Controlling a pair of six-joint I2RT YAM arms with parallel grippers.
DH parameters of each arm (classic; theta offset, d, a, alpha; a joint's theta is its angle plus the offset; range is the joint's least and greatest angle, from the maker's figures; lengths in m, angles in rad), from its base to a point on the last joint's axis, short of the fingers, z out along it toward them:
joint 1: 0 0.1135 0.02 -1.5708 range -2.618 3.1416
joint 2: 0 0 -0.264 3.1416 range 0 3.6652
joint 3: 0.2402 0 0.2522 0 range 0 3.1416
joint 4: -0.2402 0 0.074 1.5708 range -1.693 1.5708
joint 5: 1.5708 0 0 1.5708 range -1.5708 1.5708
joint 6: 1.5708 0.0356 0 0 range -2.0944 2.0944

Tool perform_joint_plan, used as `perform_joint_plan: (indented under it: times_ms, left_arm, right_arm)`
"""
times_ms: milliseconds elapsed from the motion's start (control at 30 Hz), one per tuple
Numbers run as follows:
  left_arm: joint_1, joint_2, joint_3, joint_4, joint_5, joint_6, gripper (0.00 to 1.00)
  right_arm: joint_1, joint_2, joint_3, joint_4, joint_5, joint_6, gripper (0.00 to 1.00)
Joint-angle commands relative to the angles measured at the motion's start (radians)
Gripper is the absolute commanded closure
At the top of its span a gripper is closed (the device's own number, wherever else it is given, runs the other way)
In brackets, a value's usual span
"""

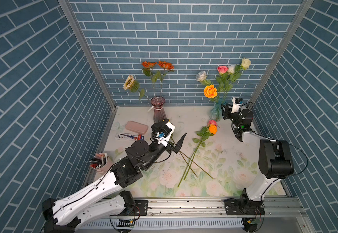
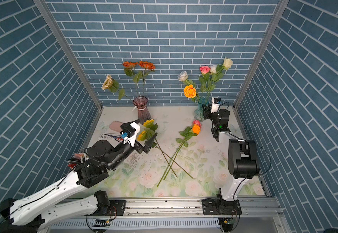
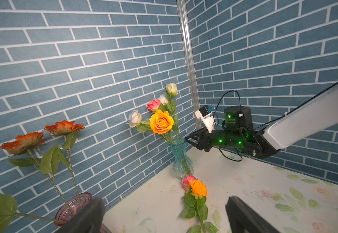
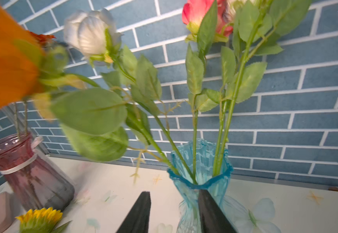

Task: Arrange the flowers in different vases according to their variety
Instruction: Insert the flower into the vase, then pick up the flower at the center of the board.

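The right end effector (image 4: 174, 192), parted and empty, sits beside the one-o'clock aqua vase (image 4: 184, 189) gathering roses (image 1: 210, 91), while the left end effector (image 2: 147, 127) gapes wide over ten-o'clock sunflowers (image 2: 142, 136), likely meant for the plum vase (image 2: 144, 115).

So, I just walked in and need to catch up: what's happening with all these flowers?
Artificial flowers are being sorted by kind. The ribbed plum-purple glass vase holds orange and cream sunflower-like blooms; the wavy-rimmed aqua glass vase holds five roses. The right gripper sits at the aqua vase's neck, jaws apart, gripping nothing. The left gripper, wide open, hovers over two yellow sunflowers lying on the table. A pink and an orange rose also lie there unsorted.
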Motion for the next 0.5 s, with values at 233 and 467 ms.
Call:
perform_joint_plan:
  times_ms: [233, 467]
  left_arm:
    - [0.008, -0.008, 0.085, -0.101, 0.0, -0.062, 0.0]
    - [0.008, -0.065, 0.08, -0.166, 0.003, -0.059, 0.0]
  right_arm:
    - [0.273, -0.441, -0.17, -0.569, 0.26, -0.094, 0.58]
    - [0.474, -0.617, -0.361, -0.724, 0.334, 0.318, 0.59]
